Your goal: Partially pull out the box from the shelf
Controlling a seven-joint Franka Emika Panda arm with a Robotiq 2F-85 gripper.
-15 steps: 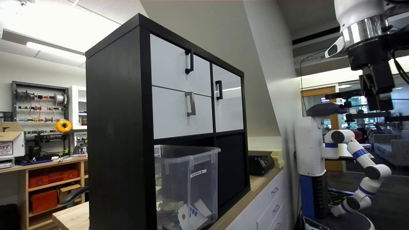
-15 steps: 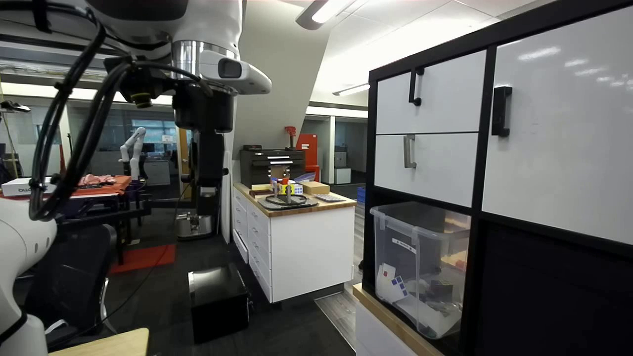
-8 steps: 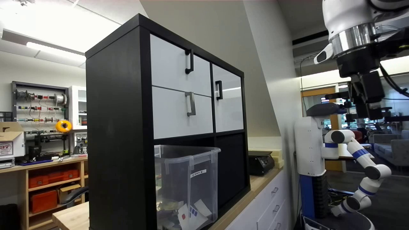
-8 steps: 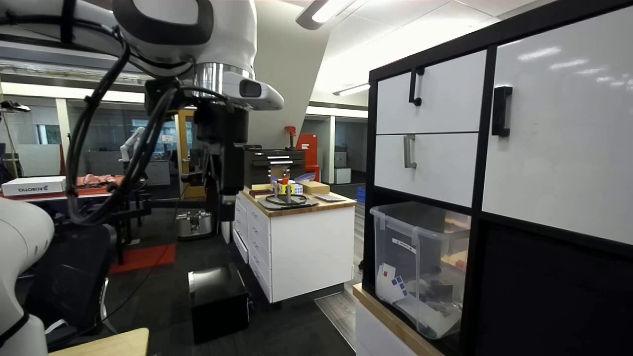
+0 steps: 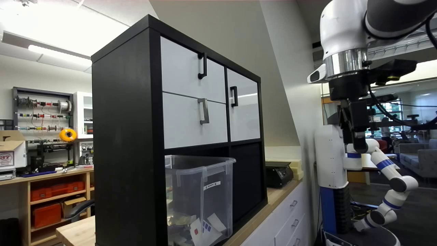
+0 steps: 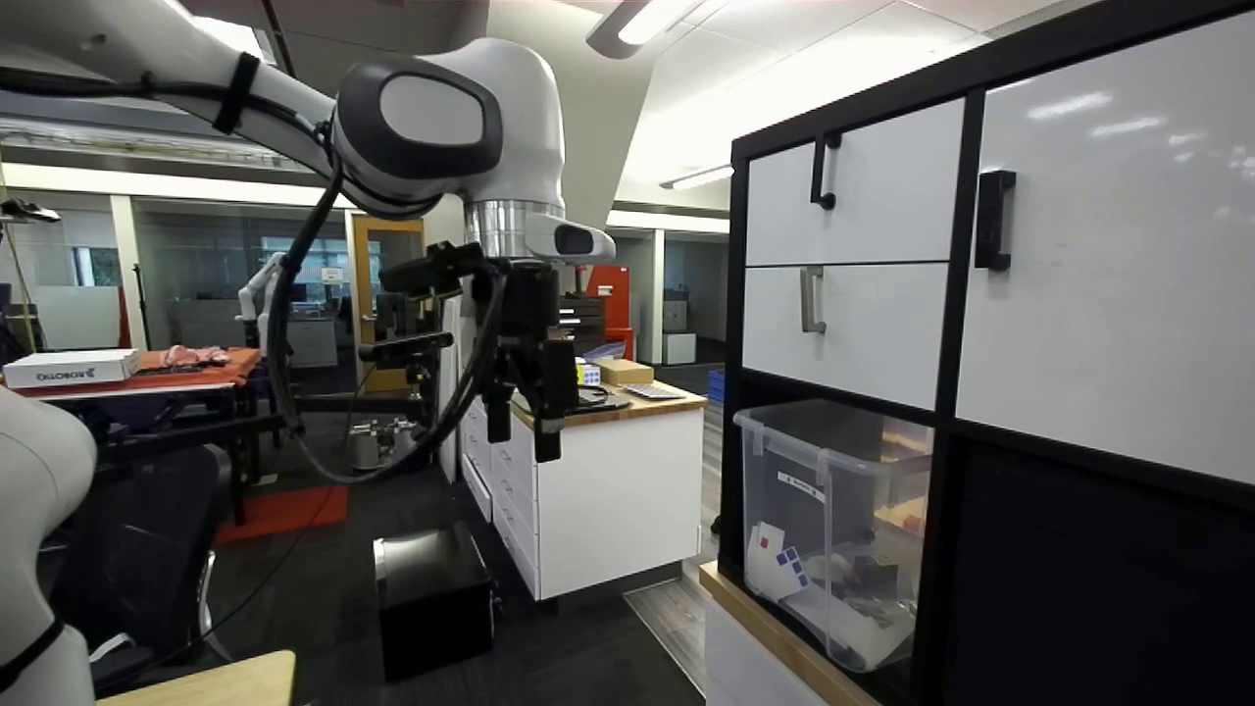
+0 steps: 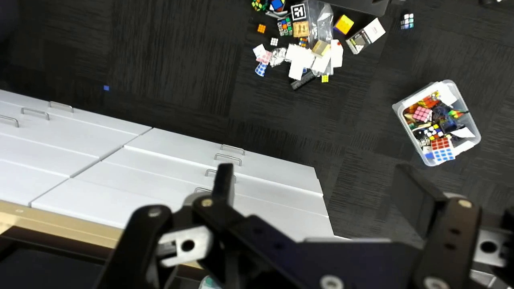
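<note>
Well, nearest in the wrist view, a black gripper (image 7: 319,188) with two fingers (image 7: 225,182) wide apart and only air between them. In both exterior views, well apart from the gripper, one big see-through box (image 5: 218,201) with a rim, one white label (image 5: 212,185) and pale cards (image 5: 217,222) with red and blue marks showing through the walls. Standing in the bottom row of the black shelf (image 5: 123,130), right under two white drawers (image 5: 184,65), poking part way out past the front. Next to those, one white door (image 5: 244,119). On these, three handles (image 5: 205,65): two black, one gray. Under the shelf, a wooden top (image 5: 277,195) over low white drawers (image 5: 285,215); on it, just beside the shelf, one black machine (image 5: 278,174). Down on the dark carpet (image 7: 180,52) in the wrist view, one clear tub (image 7: 474,132) full of puzzle cubes (image 7: 421,114), too jumbled to count. Farther back, in an exterior view, one white robot (image 5: 328,155), one gray couch (image 5: 413,155) and two red cases (image 5: 58,190) in a wooden bench (image 5: 24,208).
</note>
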